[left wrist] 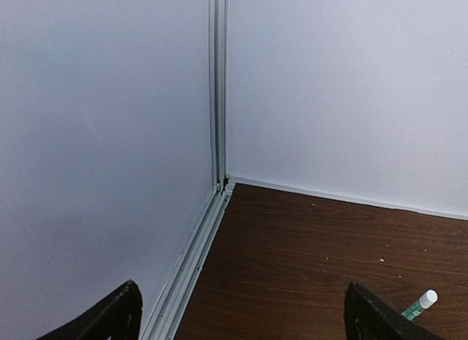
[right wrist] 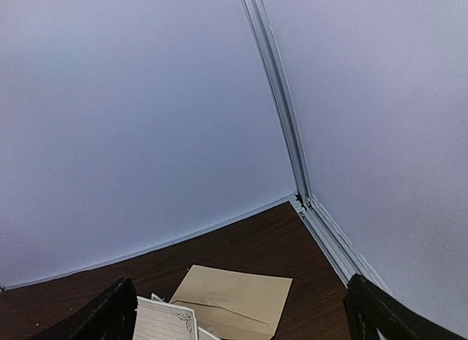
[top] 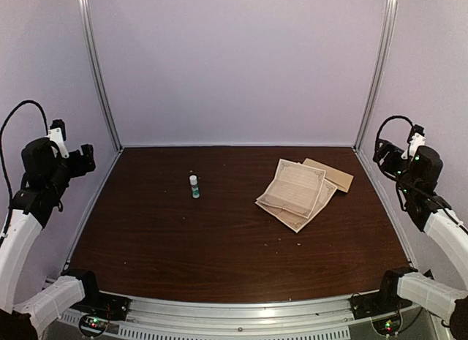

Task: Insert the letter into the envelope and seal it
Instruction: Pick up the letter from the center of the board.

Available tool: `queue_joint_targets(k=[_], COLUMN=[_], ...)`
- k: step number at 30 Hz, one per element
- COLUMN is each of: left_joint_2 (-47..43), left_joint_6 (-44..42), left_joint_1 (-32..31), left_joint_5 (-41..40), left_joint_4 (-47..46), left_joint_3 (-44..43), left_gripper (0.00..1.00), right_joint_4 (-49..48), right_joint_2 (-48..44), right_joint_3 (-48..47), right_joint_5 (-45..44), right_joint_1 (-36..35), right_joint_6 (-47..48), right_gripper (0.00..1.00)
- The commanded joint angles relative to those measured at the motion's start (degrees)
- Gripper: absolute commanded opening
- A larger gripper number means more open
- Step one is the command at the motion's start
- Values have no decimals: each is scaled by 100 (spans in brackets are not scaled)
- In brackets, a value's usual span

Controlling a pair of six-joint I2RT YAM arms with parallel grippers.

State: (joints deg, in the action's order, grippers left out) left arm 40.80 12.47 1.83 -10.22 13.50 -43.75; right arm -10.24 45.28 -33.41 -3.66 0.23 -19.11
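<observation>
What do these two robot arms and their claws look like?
The left arm and right arm have white shells and black joints, a black cable looping above each wrist. Each claw has dark wedge-shaped fingers. Base lights glow red and green.

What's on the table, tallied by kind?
Glue stick: 1
Envelope: 1
Bordered letter sheets: 2, stacked; the lower sheet is mostly covered and could be a fold of the same paper
Total: 4

envelope [top: 333, 175]: partly under letter [top: 296, 186]; print illegible | glue stick [left wrist: 423, 302]: base hidden
</observation>
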Motion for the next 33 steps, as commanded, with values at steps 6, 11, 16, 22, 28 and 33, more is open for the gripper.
queue_joint_targets(k=[6, 11, 16, 22, 28, 33], left_joint_2=[-21, -59, 151, 1201, 1969, 2002], left_joint_6=[-85, -48, -117, 215, 108, -119], left_joint_1=[11, 12, 11, -113, -639, -635], left_joint_5=[282, 430, 958, 2147, 2047, 1567], left_joint_4=[-414, -560, -668, -617, -884, -1259], left_joint_3=[68, 160, 109, -805, -1598, -1210], left_gripper=[98, 98, 98, 98, 98, 98], right_joint_4=[618, 784, 975, 1635, 1843, 1591], right_joint_2=[33, 112, 203, 910, 1815, 2559], right_joint_3=[-376, -531, -728, -1219, -1456, -1560], right_joint_5=[281, 349, 736, 1336, 1404, 1650], right_joint_1=[-23, -23, -23, -227, -729, -749], right_joint_6=[-276, -93, 222, 338, 284, -13], right_gripper=[100, 100, 100, 99, 94, 90])
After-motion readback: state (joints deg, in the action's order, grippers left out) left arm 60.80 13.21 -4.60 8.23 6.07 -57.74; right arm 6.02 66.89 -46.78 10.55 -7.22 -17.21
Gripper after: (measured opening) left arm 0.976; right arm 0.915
